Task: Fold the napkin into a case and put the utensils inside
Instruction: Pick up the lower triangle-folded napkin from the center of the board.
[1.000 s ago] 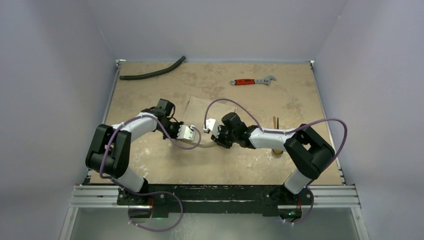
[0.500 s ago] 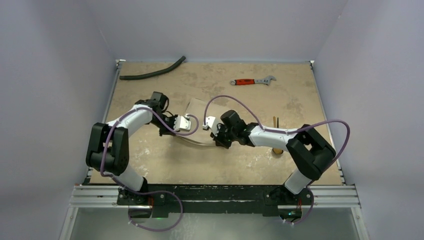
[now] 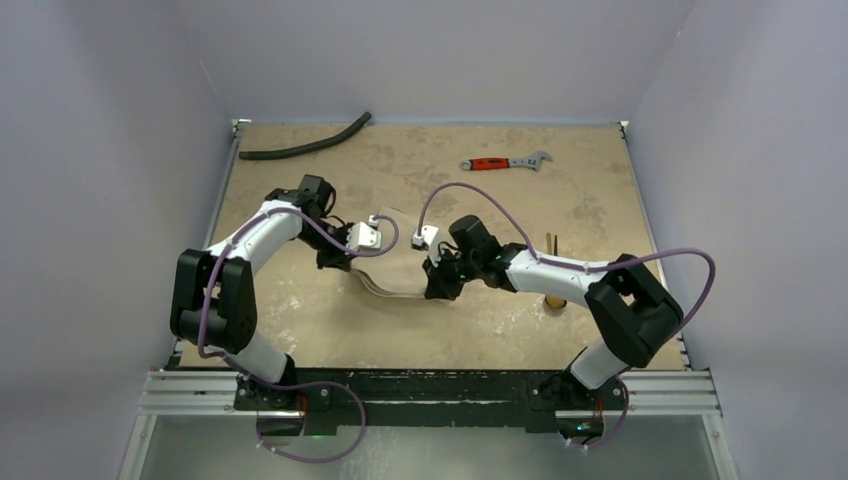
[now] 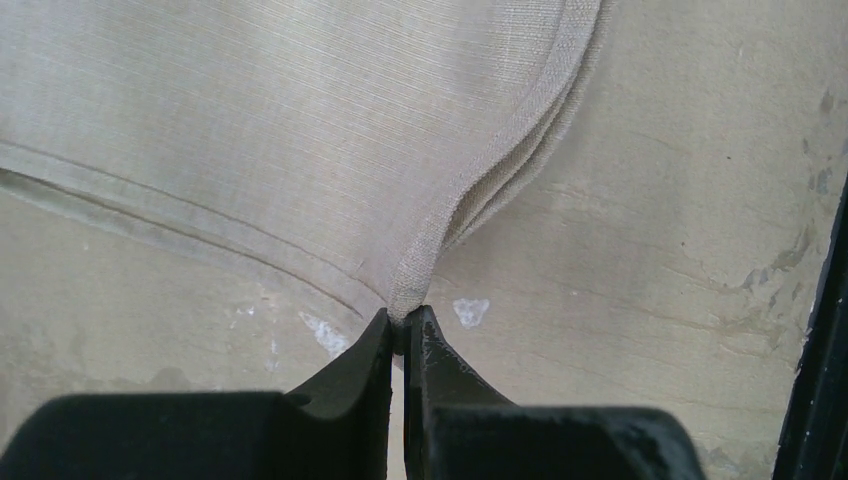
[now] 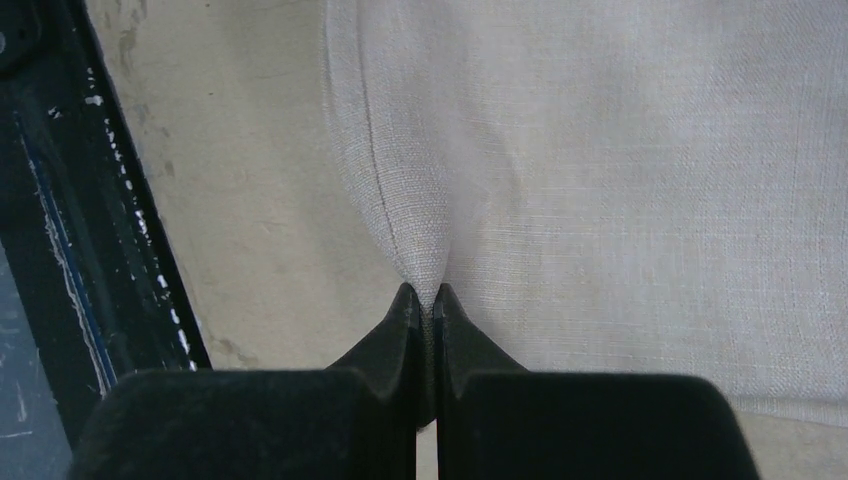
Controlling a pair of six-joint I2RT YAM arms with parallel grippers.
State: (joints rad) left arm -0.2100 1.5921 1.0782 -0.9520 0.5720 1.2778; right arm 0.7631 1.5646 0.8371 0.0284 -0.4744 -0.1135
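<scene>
The beige napkin (image 3: 400,262) lies mid-table between my two grippers, its near edge lifted in layered folds. My left gripper (image 3: 341,260) is shut on a hemmed corner of the napkin, seen close in the left wrist view (image 4: 402,318), where the cloth (image 4: 280,130) spreads away from the jaws. My right gripper (image 3: 437,285) is shut on a pinch of the napkin's edge, seen in the right wrist view (image 5: 424,295), with the cloth (image 5: 620,150) beyond. Gold utensils (image 3: 550,246) lie to the right, partly hidden by the right arm.
A red-handled wrench (image 3: 505,162) lies at the far right-centre. A curved black hose (image 3: 305,147) lies at the far left corner. A black rail shows at the side in both the right wrist view (image 5: 60,250) and the left wrist view (image 4: 825,350).
Both grippers have kept hold of the napkin, the left one moving toward the far side. The left one also went left. The napkin's near edge has come up into folds.
</scene>
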